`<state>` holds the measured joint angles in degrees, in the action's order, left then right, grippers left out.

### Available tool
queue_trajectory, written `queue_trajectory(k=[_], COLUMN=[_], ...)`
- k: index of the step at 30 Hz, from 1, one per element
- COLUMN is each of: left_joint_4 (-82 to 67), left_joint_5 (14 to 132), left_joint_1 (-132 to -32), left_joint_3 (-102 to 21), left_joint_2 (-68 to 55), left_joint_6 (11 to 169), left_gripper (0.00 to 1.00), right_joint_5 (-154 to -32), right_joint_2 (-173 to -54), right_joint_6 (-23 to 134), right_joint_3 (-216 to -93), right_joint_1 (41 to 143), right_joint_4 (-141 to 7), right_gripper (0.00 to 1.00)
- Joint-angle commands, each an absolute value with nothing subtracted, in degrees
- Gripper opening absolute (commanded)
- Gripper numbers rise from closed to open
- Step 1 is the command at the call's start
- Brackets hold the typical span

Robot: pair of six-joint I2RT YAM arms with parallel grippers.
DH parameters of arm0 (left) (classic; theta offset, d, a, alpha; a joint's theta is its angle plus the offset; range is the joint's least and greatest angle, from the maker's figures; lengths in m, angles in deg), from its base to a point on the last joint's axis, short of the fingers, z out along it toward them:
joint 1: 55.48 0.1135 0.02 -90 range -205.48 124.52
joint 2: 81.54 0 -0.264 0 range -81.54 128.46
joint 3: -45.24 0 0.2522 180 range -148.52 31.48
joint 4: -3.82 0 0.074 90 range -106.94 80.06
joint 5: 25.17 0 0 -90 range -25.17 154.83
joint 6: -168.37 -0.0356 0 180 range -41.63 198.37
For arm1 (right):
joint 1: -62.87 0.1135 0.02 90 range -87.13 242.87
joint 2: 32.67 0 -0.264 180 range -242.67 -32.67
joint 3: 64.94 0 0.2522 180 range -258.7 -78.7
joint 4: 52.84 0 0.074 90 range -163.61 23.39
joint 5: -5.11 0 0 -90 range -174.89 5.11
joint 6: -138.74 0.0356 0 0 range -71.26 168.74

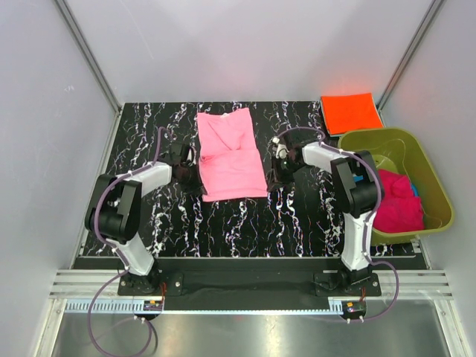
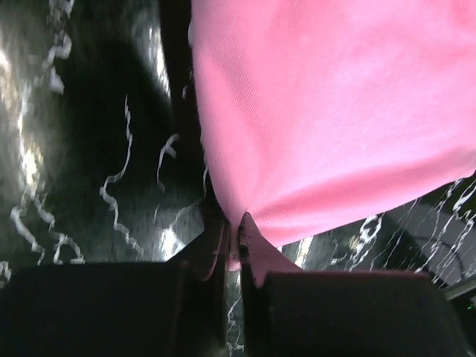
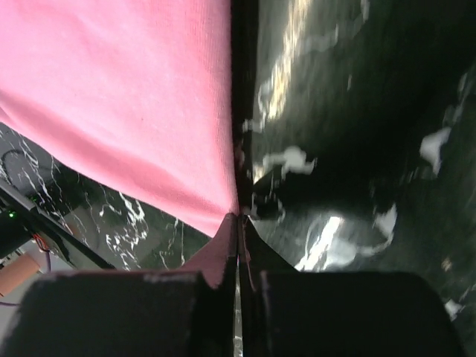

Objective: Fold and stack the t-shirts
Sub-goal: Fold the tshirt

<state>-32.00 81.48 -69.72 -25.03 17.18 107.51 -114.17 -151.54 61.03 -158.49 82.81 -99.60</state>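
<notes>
Pink shirt [image 1: 232, 156] lies flat mid-table [image 1: 223, 230], already narrowed to a long panel, collar end far, hem near. Left claw [image 1: 198, 184] is closed tight on the near-left hem corner; right claw [image 1: 277, 177] is closed tight on the near-right corner. Both pinch a thin fold of cloth, low against the top. Judgement: the paired corner grip allows the hem to be carried toward the far end for a cross fold.

Fabric is a soft, fine-ribbed knit that puckers at each pinch. The table is glossy black with white veining. Orange shirt [image 1: 351, 112], folded square, sits far right. Magenta shirt [image 1: 398, 202] lies crumpled in the olive tub [image 1: 375, 132], right.
</notes>
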Motion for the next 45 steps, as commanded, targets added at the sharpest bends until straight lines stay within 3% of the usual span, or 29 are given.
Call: queue_trajectory(k=[1, 3, 6, 10, 15, 20, 30, 36, 45], left_joint_4=[-36.0, -37.0, -37.9, -39.5, -37.3, -34.5, -35.7, -37.3, -38.8], left_joint_5=[76.3, 76.6, 77.8, 76.7, 83.4, 84.9, 81.4, 78.1, 76.0], left_joint_1=[-69.9, -70.2, -71.1, -71.3, -71.4, -71.3, -68.7, -67.3, -66.1], left_joint_3=[-21.9, -20.5, -18.0, -18.2, -24.4, -31.8, -46.2, -49.6, -53.2], left_joint_2=[10.2, 6.9, 3.6, -1.6, 1.2, 11.7, 28.2, 31.9, 36.1], left_joint_6=[105.8, 106.1, 106.6, 107.1, 108.3, 109.0, 108.8, 109.0, 109.0], left_gripper=[0.10, 0.25, 0.25, 0.33, 0.33, 0.31, 0.31, 0.31, 0.31], right_joint_5=[-111.3, -110.8, -110.2, -108.6, -103.7, -104.4, -104.8, -108.9, -112.4], right_joint_2=[-143.9, -141.0, -137.9, -135.2, -131.3, -133.7, -151.7, -165.5, -180.7], right_joint_6=[63.5, 65.0, 66.3, 67.5, 70.3, 69.6, 66.1, 65.4, 66.7], right_joint_3=[-152.0, -147.9, -143.9, -141.5, -144.0, -152.5, -179.8, -197.7, -211.9], right_joint_1=[83.6, 84.2, 86.1, 86.4, 86.4, 86.5, 86.2, 86.3, 85.0], right_joint_4=[-96.8, -95.4, -94.0, -94.0, -97.7, -98.9, -98.9, -98.6, -98.6], right_gripper=[0.00, 0.00, 0.04, 0.30, 0.37, 0.27, 0.25, 0.00, 0.00])
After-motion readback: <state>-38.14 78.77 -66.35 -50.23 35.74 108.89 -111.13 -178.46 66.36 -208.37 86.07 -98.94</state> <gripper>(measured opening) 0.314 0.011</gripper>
